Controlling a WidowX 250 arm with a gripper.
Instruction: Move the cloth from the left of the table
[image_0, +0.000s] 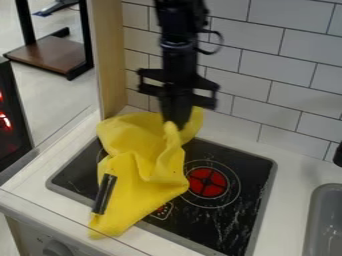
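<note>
The black gripper (175, 119) hangs down over the back middle of the stove, its fingertips at the upper part of the yellow cloth (143, 162). It is shut on the cloth, which is pinched into a raised fold right below the tips. From there the cloth drapes in loose folds over the left side of the black cooktop, and its lower end reaches the white counter's front edge. The gripper's tips are partly hidden by the cloth.
A dark bar-shaped object (105, 194) lies against the cloth's lower left. The cooktop (230, 225) has a red burner (206, 181) right of the cloth. A grey sink (325, 220) is at the right edge, a tiled wall (267, 70) behind, and a wooden panel (110, 60) at the back left.
</note>
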